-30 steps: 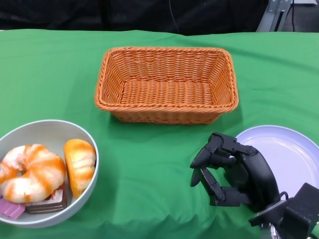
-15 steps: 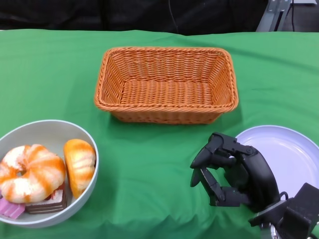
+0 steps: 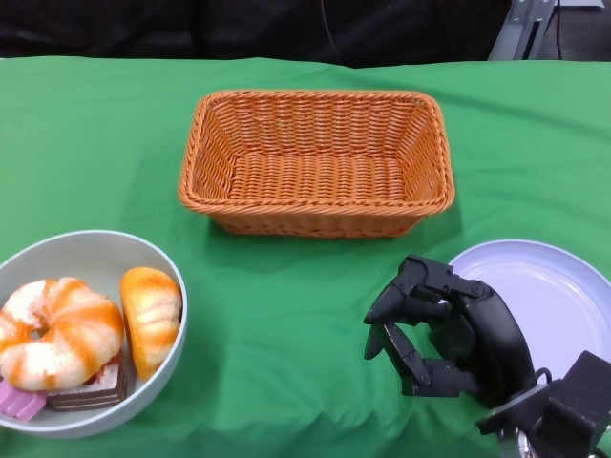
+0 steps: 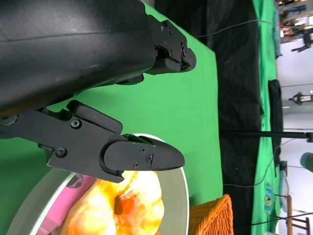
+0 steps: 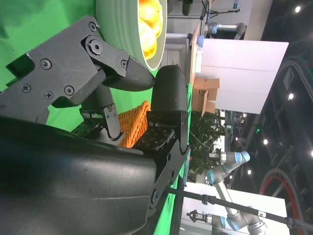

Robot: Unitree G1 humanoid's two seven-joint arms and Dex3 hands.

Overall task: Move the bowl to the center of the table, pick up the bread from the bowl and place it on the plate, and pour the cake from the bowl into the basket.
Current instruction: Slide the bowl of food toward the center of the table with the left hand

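A grey bowl [image 3: 88,256] sits at the table's front left and holds a ring-shaped orange bread [image 3: 57,329], an oblong bread [image 3: 151,305], a layered cake slice [image 3: 91,386] and a pink wafer [image 3: 19,399]. An empty white plate [image 3: 554,286] lies at the front right. My right hand [image 3: 449,329] hovers just left of the plate, fingers bent and nearly closed, holding nothing. My left hand [image 4: 93,93] appears only in the left wrist view, fingers [image 4: 139,156] spread just over the bowl rim [image 4: 184,196], gripping nothing that I can see.
An empty orange wicker basket [image 3: 315,97] stands at the middle back. Green cloth covers the table, with open cloth between bowl, basket and plate. The right wrist view shows the bowl [image 5: 117,19] and the basket's edge [image 5: 134,122] beyond my fingers.
The whole head picture has drifted very slightly left, so the camera moved. Bowl, basket, plate and right hand keep their places.
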